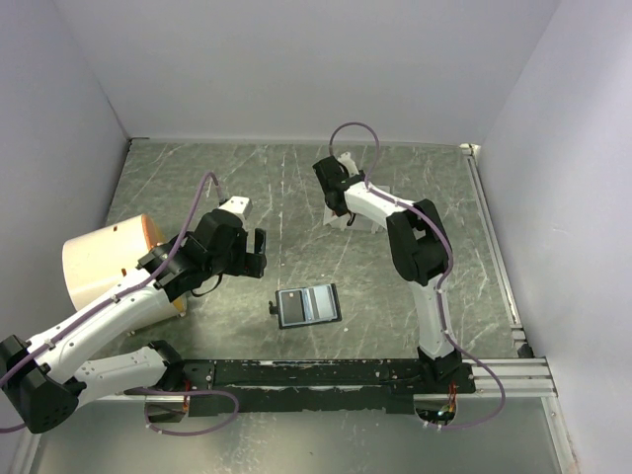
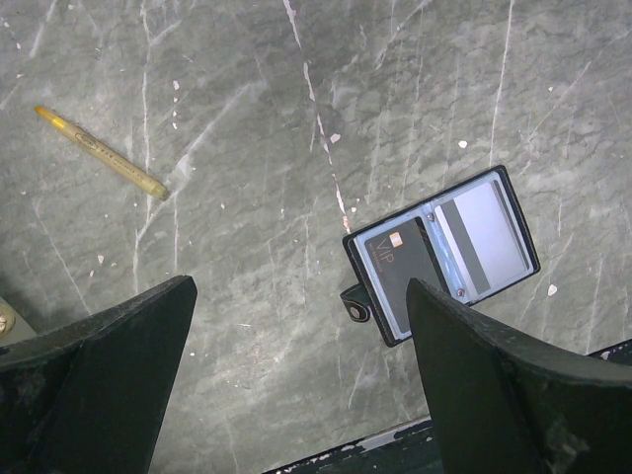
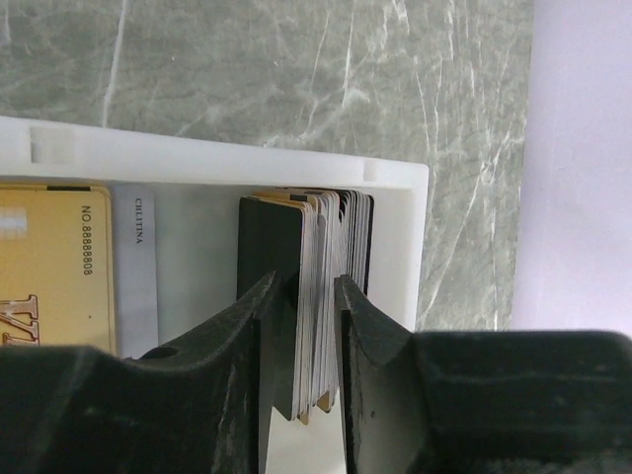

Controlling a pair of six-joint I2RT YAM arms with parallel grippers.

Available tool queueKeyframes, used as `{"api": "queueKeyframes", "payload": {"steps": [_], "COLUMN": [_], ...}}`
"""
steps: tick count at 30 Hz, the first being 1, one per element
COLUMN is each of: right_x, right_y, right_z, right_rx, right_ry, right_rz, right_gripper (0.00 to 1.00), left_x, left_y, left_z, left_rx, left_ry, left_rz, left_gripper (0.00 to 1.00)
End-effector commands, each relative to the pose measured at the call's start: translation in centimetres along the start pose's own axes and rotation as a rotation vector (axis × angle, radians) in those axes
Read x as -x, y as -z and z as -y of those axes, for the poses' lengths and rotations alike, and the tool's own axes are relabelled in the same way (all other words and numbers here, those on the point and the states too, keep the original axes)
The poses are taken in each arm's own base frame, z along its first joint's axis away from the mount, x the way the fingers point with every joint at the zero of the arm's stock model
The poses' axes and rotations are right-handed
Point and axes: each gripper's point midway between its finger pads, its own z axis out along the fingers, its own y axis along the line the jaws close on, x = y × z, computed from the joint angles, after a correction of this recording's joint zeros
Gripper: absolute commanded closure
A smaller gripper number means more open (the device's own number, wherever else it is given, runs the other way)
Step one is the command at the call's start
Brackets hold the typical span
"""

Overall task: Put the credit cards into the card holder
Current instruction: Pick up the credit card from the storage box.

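Note:
The card holder (image 1: 309, 305) lies open on the table near the front, black outside and pale blue inside (image 2: 489, 232). A dark card marked VIP (image 2: 405, 262) sits in its left pocket. My left gripper (image 1: 247, 257) hovers to the holder's left, open and empty (image 2: 298, 286). At the back, my right gripper (image 1: 334, 202) reaches into a white box (image 3: 395, 227). Its fingers are on both sides of a bundle of credit cards (image 3: 321, 257) standing on edge, not yet shut on them (image 3: 314, 286). A gold card (image 3: 49, 267) lies flat in the same box.
A yellow pen (image 2: 99, 151) lies on the table left of the holder. A tan cylinder (image 1: 99, 262) lies at the left by the left arm. A black rail (image 1: 326, 380) runs along the near edge. White walls close in the table.

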Motion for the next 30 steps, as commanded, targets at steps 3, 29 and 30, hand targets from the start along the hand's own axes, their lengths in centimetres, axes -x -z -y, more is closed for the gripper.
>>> {"api": "queueKeyframes", "payload": {"steps": [3,29,30], "right_x": [0.6,0.5,0.6], "right_y": [0.7,0.0,0.0], "right_z": [1.8,2.5,2.5], "right_rx": [-0.016,0.033,0.034], "right_ry": [-0.06,-0.13,-0.129], "right_rz": [0.019,0.017,0.018], "right_gripper": [0.74,0.82,0.83], "left_x": [0.4,0.4,0.5], "left_y": [0.2,0.1,0.2], "left_z": [-0.2,-0.2,-0.2], "left_rx": [0.01,0.009,0.009], "left_ry": [0.001,0.001,0.002], "left_rz": [0.013,0.013,0.014], "left_gripper": [0.0,0.0,0.0]}}
